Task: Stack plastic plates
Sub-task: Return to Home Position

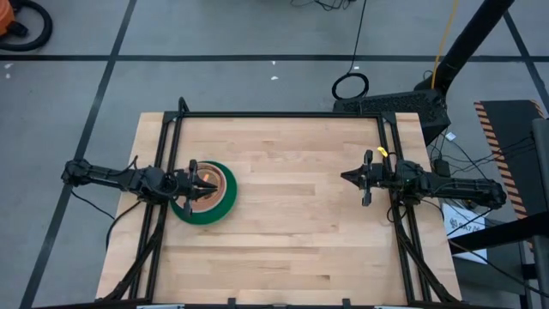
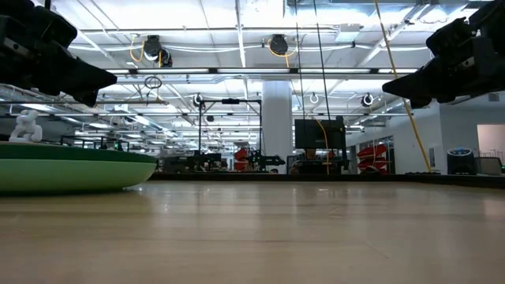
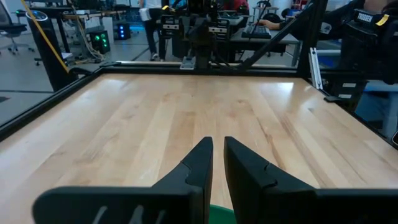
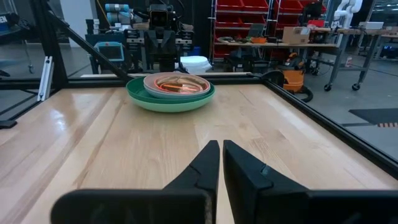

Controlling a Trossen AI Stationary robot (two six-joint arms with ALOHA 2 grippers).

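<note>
Seen from above, the plates point(image 1: 208, 215) stand as one stack on the left part of the worktop point(image 1: 292, 232), close beside the black frame rail on the left. A dark green one is at the bottom and orange is on top. The left end effector point(image 1: 211, 183) hangs over them and covers a part, so the middle ones cannot be counted there. The right wrist view shows what the high view does not, the side of the plates point(image 4: 171, 101): green at the bottom, a paler rim above it, pink and orange inside. The left wrist view shows only a small green sliver of the plates point(image 3: 219, 216) under its own fingers, which are together with a thin gap and grip nothing. The right end effector point(image 1: 346, 177) is above the right side of the worktop, well apart from the stack, its fingers also together and holding nothing. A wide stretch of bare wood lies between the two arms. In the low view the plates point(image 2: 79, 170) are cut off by the picture's left edge and only the green side shows. Both arms are dark shapes in the upper corners there, above the surface.
</note>
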